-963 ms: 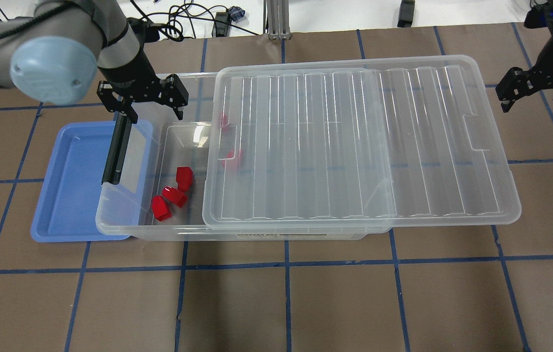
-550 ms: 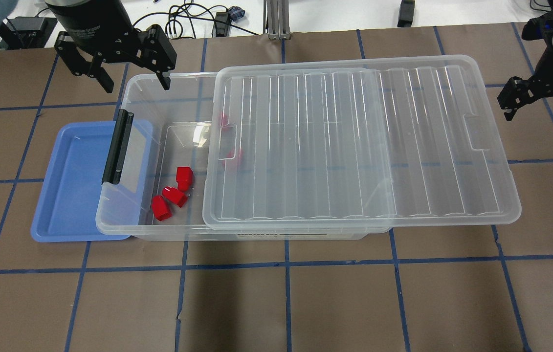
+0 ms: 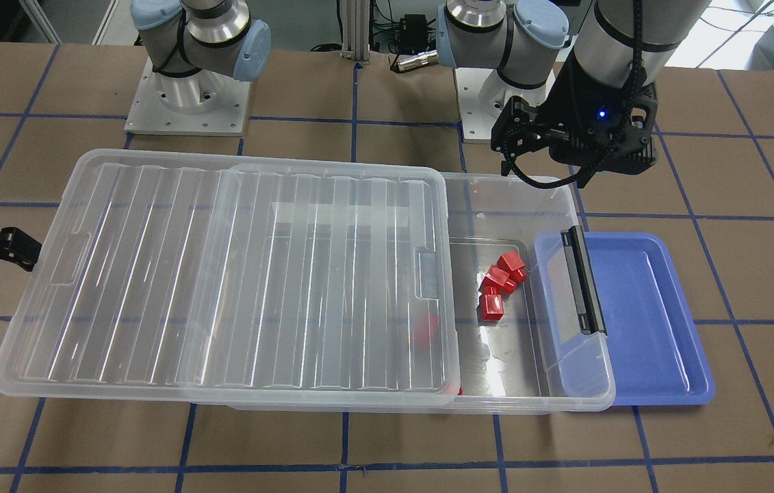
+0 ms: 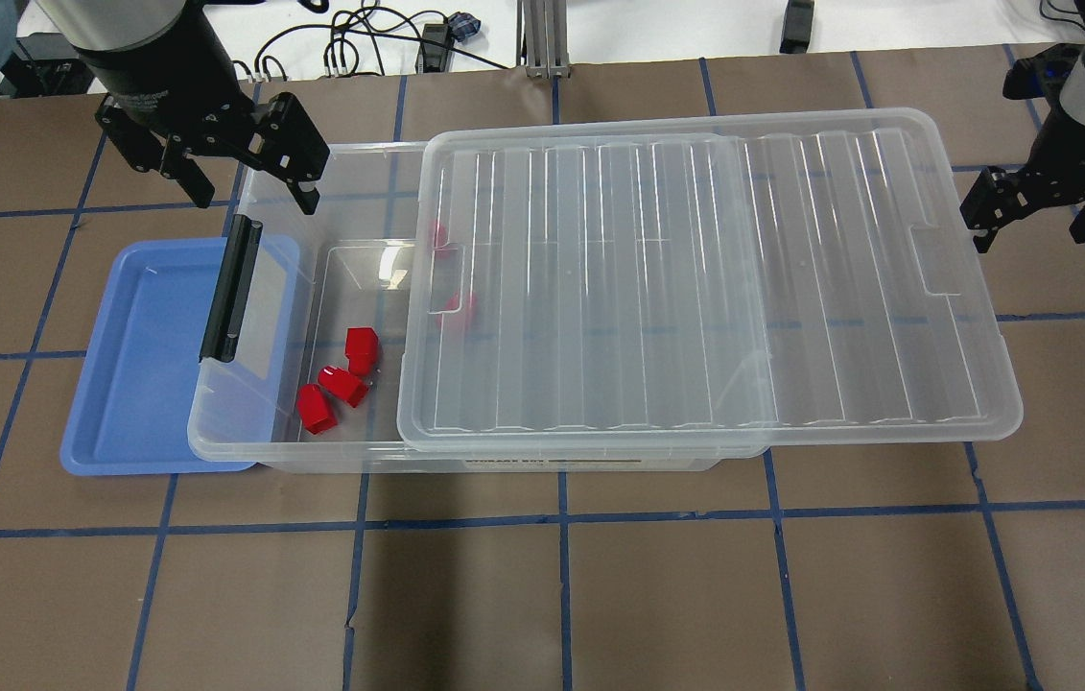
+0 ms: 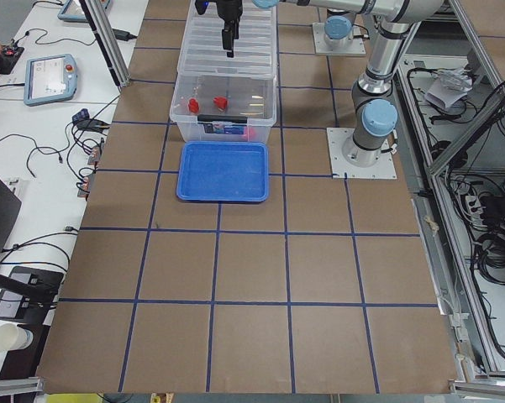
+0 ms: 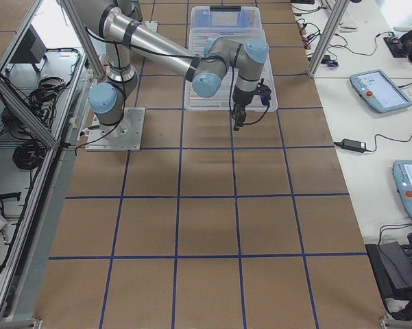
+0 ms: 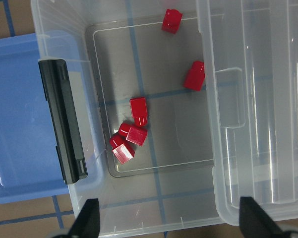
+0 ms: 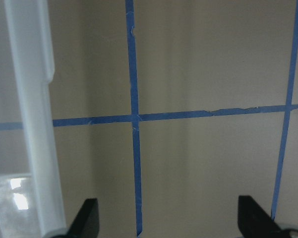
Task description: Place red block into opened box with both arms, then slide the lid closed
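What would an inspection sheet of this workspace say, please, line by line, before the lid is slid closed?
Surface: table covered in brown paper with a blue tape grid.
Job's things: clear box, with its lid slid toward the robot's right and the latch end open; five red blocks inside, three clustered, two by the lid's edge.
Clutter: blue tray at the box's latch end, nothing in it.
Grippers: left pincer open and empty, by the box's open-end corner; right pincer open and empty, just off the lid's right end.
Cables: black cables beyond the table edge.
Surroundings: touchscreen pendant on a white bench.
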Tool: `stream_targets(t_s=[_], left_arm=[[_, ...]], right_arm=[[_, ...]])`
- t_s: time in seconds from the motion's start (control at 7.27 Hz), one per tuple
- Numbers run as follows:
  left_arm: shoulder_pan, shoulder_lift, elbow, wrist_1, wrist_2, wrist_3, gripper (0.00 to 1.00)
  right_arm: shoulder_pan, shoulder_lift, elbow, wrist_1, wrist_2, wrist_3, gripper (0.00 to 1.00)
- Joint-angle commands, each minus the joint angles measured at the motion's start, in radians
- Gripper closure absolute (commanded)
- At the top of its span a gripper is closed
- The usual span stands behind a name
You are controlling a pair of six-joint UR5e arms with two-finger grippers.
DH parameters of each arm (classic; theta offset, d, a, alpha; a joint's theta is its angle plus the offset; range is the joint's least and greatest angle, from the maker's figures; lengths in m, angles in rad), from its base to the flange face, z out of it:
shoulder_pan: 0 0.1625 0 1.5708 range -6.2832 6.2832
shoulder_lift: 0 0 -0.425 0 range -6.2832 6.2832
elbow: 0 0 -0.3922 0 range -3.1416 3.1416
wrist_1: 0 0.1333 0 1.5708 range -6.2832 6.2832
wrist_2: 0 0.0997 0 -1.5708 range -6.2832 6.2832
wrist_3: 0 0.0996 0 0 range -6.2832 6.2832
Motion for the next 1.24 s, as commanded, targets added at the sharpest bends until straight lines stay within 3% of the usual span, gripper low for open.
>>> stream_targets(t_s=[0.0,0.69,1.1], left_arm=[[-0.011,0.017,-0.015,-0.005,0.013,0.004,0.0],[-0.003,0.028,-0.035,0.004,0.01,-0.012,0.0],[-0.001,0.031,-0.04,0.004,0.011,-0.012,0.0]], right_arm=[[0.004,0.006,0.01,-0.001,0.004,0.003,0.0],[0.153,0.006,0.01,-0.001,0.007,0.093,0.0],[0.212,0.013,0.01,-0.004,0.077,0.219,0.0]])
